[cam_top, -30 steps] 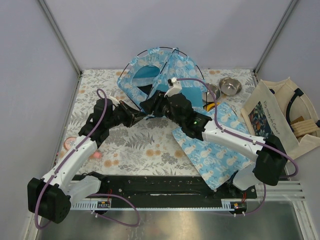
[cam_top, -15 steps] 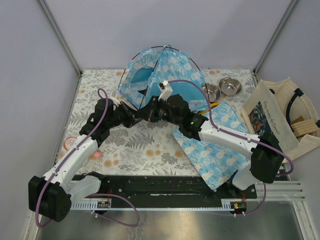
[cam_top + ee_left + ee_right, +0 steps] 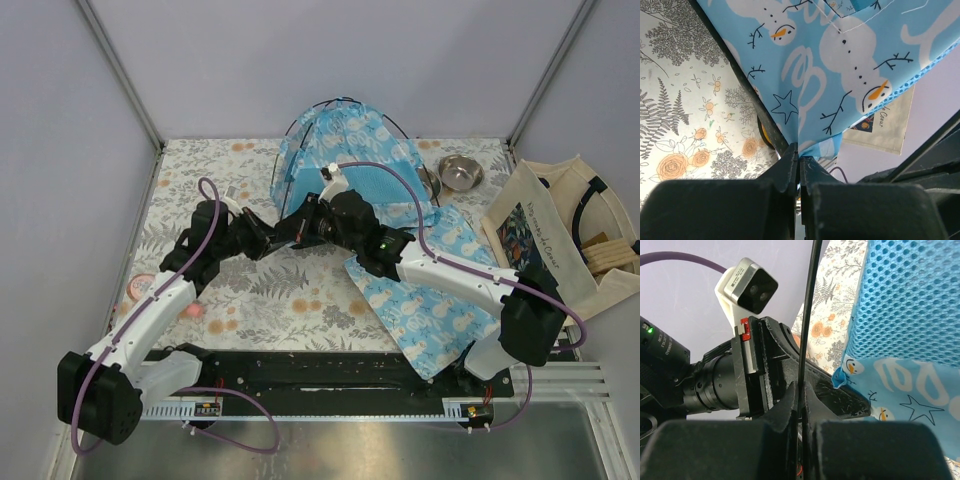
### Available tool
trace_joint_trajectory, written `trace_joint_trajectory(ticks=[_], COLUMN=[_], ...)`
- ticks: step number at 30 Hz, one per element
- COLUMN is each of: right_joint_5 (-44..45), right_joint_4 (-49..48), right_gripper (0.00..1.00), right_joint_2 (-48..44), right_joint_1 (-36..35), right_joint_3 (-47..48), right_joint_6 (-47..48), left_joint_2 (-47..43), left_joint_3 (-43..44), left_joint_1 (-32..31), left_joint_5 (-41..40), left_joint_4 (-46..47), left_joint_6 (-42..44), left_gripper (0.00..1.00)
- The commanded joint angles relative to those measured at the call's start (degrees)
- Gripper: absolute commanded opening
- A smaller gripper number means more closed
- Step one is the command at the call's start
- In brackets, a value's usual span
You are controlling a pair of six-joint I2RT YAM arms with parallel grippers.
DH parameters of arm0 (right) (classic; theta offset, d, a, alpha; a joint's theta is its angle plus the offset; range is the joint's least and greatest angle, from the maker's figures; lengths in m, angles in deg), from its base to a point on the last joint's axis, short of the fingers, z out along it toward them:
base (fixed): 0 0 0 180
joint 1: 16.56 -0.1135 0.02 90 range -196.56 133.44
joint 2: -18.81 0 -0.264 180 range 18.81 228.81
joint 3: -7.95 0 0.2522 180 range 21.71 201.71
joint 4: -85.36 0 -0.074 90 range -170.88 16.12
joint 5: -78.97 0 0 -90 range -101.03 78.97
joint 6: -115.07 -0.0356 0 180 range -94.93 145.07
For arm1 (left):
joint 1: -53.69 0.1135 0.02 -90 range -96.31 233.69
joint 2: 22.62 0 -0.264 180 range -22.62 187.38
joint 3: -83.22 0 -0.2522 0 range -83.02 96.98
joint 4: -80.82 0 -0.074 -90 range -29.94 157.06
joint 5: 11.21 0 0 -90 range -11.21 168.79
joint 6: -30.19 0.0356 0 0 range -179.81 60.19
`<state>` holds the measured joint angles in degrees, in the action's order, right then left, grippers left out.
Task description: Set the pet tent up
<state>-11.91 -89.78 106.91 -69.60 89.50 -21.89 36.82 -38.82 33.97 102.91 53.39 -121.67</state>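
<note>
Left gripper point(image 3: 799, 154) has its fingers pressed together on a low corner of the tent's point(image 3: 350, 150) snowman fabric, with one black pole running down past that corner to the flowered table point(image 3: 290, 290). Far to its left, near the table's edge, lies a small pink round thing point(image 3: 138, 288), close beside the left forearm. Just to the right, almost nose to nose with it, the right gripper point(image 3: 801, 390) is clamped shut on a thin black pole point(image 3: 810, 300) that rises straight up from between its fingers; the left arm's wrist and its white camera fill the space right in front of it, so the two crowd each other at the tent's near left corner. The tent stands up as a dome at the back middle of the table, poles arched over it, a blue mesh panel facing the arms. A matching printed mat point(image 3: 430, 310) lies flat to the right of the tent, and the right arm stretches across it. One metal bowl point(image 3: 460, 172) sits near the back right, with a second bowl point(image 3: 430, 182) partly hidden behind the tent's edge. A cream tote bag point(image 3: 545, 235) lies at the far right.
</note>
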Motion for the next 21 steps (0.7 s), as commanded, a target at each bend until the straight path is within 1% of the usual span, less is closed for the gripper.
trace_joint_trajectory(ticks=[1,9,18,21], right_joint_5=[11.87,14.24,18.55,18.90], right_joint_4=[-0.50,-3.13,-4.28,-5.15], right_gripper=[0.00,0.00,0.00,0.00], right_joint_2=[-0.11,0.59,0.59,1.29], right_joint_1=[3.29,4.26,5.84,6.45], right_joint_3=[2.52,2.26,4.10,4.81], right_joint_6=[2.40,4.42,5.48,5.13], left_joint_2=[-2.66,-3.28,-3.63,-3.10], left_joint_3=[-2.01,-2.11,-1.14,-0.44], left_joint_1=[0.30,0.57,0.83,0.83], left_joint_5=[3.21,4.97,5.32,6.73], left_joint_4=[-2.50,-2.68,-6.45,-7.59], left_joint_6=[2.80,4.82,7.46,9.30], left_gripper=[0.00,0.00,0.00,0.00])
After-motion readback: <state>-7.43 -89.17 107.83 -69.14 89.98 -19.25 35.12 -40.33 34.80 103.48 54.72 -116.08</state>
